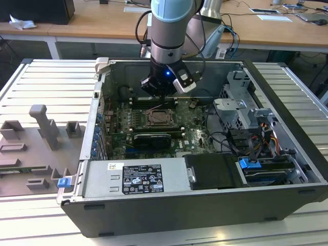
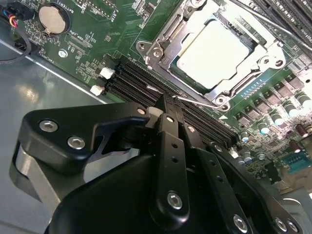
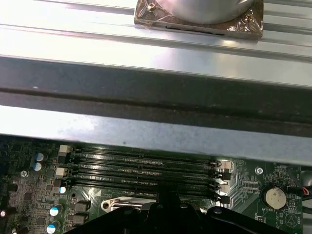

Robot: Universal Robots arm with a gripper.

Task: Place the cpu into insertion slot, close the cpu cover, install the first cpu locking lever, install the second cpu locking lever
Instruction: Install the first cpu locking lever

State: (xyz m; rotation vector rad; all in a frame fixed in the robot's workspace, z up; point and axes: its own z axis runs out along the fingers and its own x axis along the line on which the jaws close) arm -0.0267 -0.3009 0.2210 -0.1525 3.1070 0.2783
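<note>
Open case (image 1: pixel 169 215) is lying flat, with the arm (image 1: pixel 171 31) reaching down into it from 12 o'clock in the exterior view. Green board (image 1: pixel 193 139) is lying inside. The gripper (image 2: pixel 166 100) is hovering over the memory slots (image 2: pixel 129 80), at 12 o'clock of the slot (image 1: pixel 161 119) in the exterior view. Its fingers (image 2: pixel 168 126) are pressing together, pinching nothing visible. The cover (image 2: pixel 165 48) is lying shut over the slot. The cpu (image 2: pixel 214 53) is sitting in the slot, showing through the cover's opening. A thin lever (image 2: pixel 200 101) is sticking up at a slant from the cover's corner, just beside the gripper's tip; contact unclear.
</note>
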